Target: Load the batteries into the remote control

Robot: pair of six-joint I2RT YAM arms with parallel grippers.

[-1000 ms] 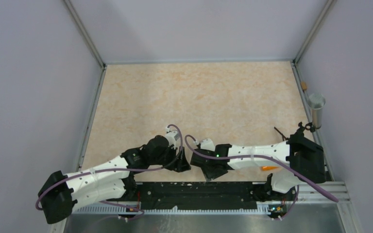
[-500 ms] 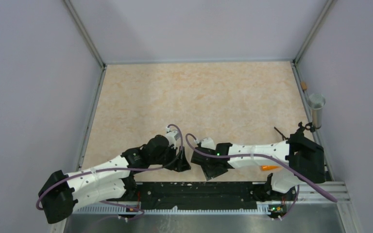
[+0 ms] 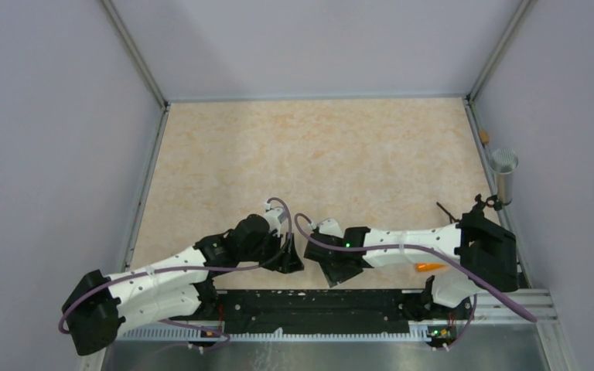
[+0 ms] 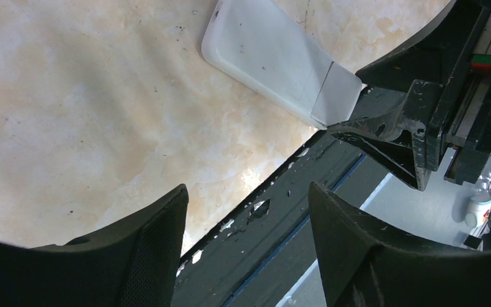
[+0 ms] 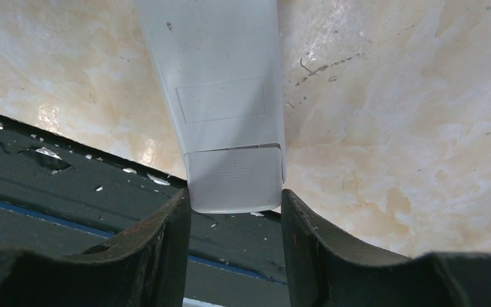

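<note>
The remote control (image 5: 217, 83) lies face down, its plain white back up, at the table's near edge; it also shows in the left wrist view (image 4: 275, 57). Its battery-cover end (image 5: 233, 179) juts over the black rail. My right gripper (image 5: 233, 195) has a fingertip against each side of that end and is shut on it; it also shows in the top view (image 3: 332, 272). My left gripper (image 4: 248, 192) is open and empty, just left of the remote over the table edge (image 3: 292, 263). The batteries are out of view.
A black rail (image 4: 281, 217) runs along the near table edge under both grippers. An orange tapered object (image 3: 429, 267) lies by the right arm's base. A metal cylinder (image 3: 503, 174) stands at the right wall.
My right gripper has shifted slightly at the remote's end. The left arm has not moved.
</note>
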